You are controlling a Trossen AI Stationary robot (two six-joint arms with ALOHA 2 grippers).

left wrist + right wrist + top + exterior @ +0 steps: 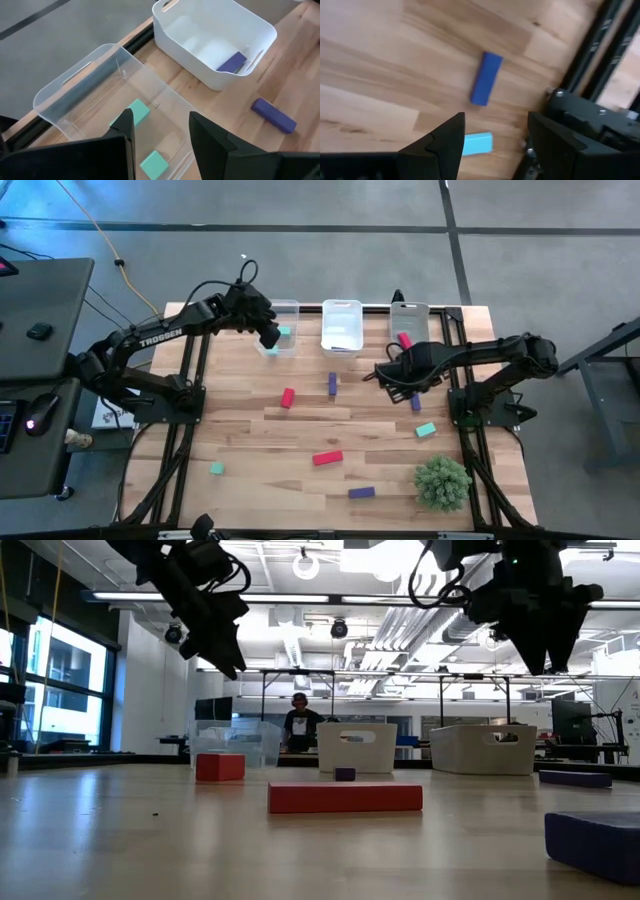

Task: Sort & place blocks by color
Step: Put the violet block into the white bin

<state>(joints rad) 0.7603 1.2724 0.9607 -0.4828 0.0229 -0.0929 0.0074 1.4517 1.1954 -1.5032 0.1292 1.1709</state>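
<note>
left gripper (268,335) hangs over the clear bin (281,311) at the table's far edge, fingers apart and empty; two teal blocks (135,112) lie inside that bin. the middle white bin (341,326) holds one purple block (232,63). right gripper (392,380) hovers above the table near a purple bar (486,78) and a teal block (477,143), fingers apart, holding nothing. a red block (404,339) sits in the right bin (409,314). red bars (327,458), purple and teal pieces lie scattered on the table (300,420), near a plant ball (442,482).
</note>
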